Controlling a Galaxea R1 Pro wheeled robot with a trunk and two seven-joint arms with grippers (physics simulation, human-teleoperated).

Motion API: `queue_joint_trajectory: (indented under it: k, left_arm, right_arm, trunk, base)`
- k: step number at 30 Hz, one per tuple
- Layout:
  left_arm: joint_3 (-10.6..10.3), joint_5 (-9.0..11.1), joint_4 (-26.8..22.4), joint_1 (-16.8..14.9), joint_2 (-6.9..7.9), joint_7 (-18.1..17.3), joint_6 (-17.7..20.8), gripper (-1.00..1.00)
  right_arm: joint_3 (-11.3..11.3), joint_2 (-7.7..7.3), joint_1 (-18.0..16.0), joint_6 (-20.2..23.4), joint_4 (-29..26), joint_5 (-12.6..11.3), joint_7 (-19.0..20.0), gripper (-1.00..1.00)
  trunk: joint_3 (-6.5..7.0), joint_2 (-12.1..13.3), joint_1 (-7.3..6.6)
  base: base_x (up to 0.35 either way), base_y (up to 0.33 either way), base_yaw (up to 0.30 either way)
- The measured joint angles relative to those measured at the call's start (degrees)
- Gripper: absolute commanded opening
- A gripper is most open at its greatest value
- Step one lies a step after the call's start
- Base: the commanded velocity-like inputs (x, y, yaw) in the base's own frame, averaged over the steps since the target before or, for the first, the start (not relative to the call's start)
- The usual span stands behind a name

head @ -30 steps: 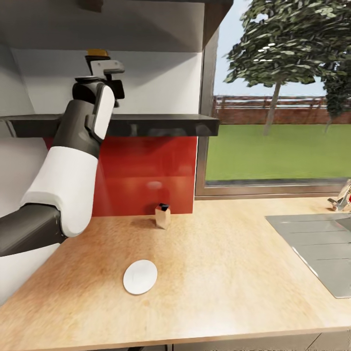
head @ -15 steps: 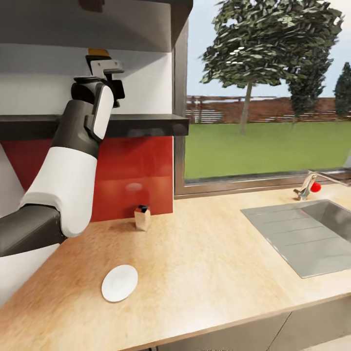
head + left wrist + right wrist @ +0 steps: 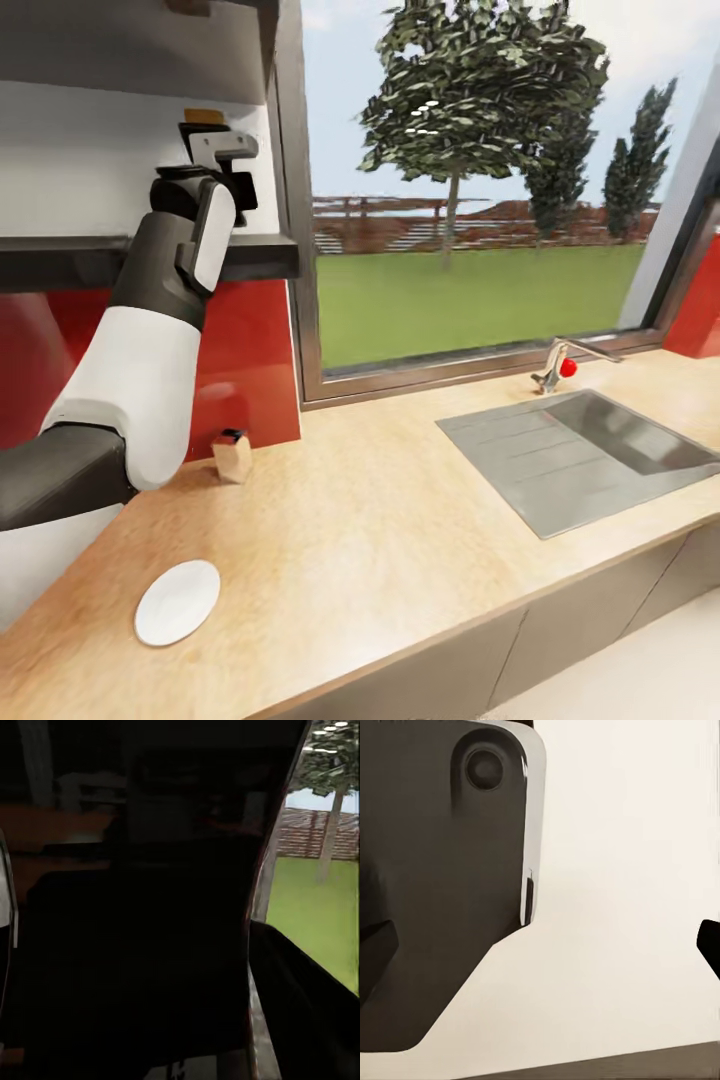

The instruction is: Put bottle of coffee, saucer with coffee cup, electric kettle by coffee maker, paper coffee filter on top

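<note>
One arm is raised in your head view: the left arm point(image 3: 150, 330) reaches up to the dark kitchen shelf point(image 3: 255, 255) at the far left, beside the window. Your left gripper point(image 3: 212, 135) sits above the shelf board, with a yellow cap point(image 3: 203, 116) showing just above the wrist hardware. That cap belongs to the bottle of coffee point(image 3: 203, 117), right at the gripper; its body is hidden behind the wrist. You cannot tell whether the fingers are closed on it. The left wrist view is nearly all dark, with only a strip of lawn and tree at one edge.

The saucer point(image 3: 177, 601) lies flat on the kitchen countertop point(image 3: 380, 520), near and left, well below the gripper and apart from it. A small tan box with a black top point(image 3: 232, 455) stands farther back against the red backsplash point(image 3: 250, 350). The sink point(image 3: 580, 450) and tap point(image 3: 560, 365) are to the right.

The right wrist view shows a dark robot panel point(image 3: 442, 870) against a pale surface; finger state there cannot be told.
</note>
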Motion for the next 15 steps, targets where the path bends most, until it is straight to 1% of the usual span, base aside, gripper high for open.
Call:
queue_joint_trajectory:
  k: [15]
  left_arm:
    - [-0.2, 0.0, 0.0, 0.0, -0.14, 0.1, -0.1, -1.00]
  right_arm:
    - [0.0, 0.00, 0.0, 0.0, -0.1, 0.0, 0.0, 1.00]
  trunk:
    - [0.00, 0.0, 0.00]
  base:
    - [0.000, -0.274, -0.282]
